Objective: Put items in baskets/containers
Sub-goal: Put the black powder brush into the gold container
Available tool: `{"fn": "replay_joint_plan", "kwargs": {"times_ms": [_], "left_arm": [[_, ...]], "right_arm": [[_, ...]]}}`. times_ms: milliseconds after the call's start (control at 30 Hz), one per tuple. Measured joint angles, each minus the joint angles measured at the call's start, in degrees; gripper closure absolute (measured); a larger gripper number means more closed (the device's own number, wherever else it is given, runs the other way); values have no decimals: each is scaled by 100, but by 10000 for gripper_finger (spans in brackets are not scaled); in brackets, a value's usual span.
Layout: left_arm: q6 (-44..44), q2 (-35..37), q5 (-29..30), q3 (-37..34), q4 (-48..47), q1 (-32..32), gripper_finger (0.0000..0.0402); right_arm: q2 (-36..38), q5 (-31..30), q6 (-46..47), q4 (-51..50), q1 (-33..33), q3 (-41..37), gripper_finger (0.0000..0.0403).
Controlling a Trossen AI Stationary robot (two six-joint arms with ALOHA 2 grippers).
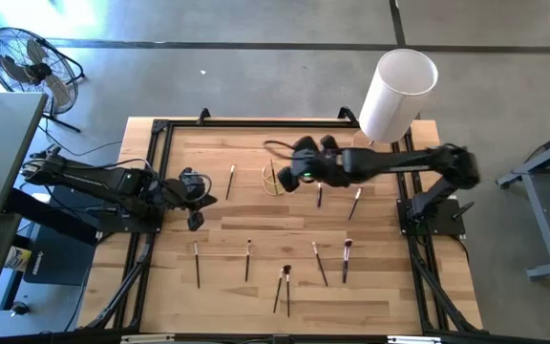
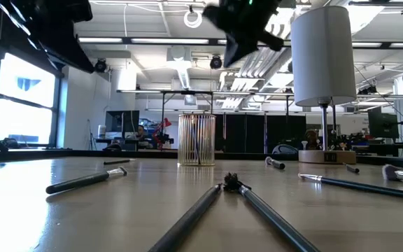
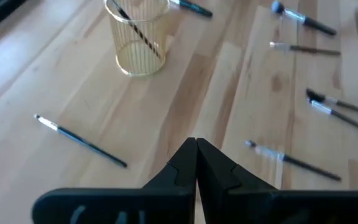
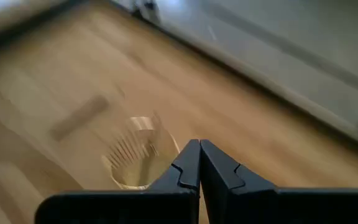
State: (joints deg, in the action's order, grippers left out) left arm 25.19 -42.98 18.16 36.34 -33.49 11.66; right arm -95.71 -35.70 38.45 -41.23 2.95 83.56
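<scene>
A small clear yellowish cup [image 1: 273, 179] stands upright on the wooden table, toward its far side. It shows in the left wrist view [image 3: 137, 36] with one dark brush [image 3: 137, 30] leaning inside it. Several thin makeup brushes lie flat on the table, such as a brush [image 1: 230, 182] left of the cup and a brush [image 1: 319, 195] right of it. My right gripper [image 1: 289, 181] is shut and empty, raised just right of the cup, and shows in its own view [image 4: 199, 148]. My left gripper [image 1: 197, 218] is shut and empty at the table's left, and shows in its own view [image 3: 196, 145].
A big white cylinder [image 1: 397, 94] on a round wooden base stands at the far right corner. More brushes lie toward the near side, such as a crossed pair [image 1: 283, 287] and a single one [image 1: 197, 264]. A black frame [image 1: 160, 134] borders the table.
</scene>
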Motion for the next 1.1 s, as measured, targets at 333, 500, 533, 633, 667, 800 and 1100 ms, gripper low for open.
{"fn": "replay_joint_plan", "kwargs": {"times_ms": [333,500,533,633,667,800,1100], "left_arm": [[52,-44,-288,7,-125,-4,401],[54,-44,-384,7,-136,-4,402],[57,-46,-392,7,-138,-4,401],[57,-44,-392,7,-138,-4,402],[57,-44,-392,7,-138,-4,402],[59,-44,-390,7,-137,-4,402],[70,-44,-388,7,-138,-4,402]], "right_arm": [[-1219,1178,2496,-1924,980,644,373],[-1243,1635,2866,-1543,1397,-8,332],[-1251,1678,2884,-1523,1473,-122,325],[-1251,1837,2909,-1432,1642,-465,307],[-1251,1881,2942,-1331,1688,-599,301],[-1252,2017,2965,-871,1810,-1012,287],[-1250,2325,3246,-87,1908,-1799,285]]}}
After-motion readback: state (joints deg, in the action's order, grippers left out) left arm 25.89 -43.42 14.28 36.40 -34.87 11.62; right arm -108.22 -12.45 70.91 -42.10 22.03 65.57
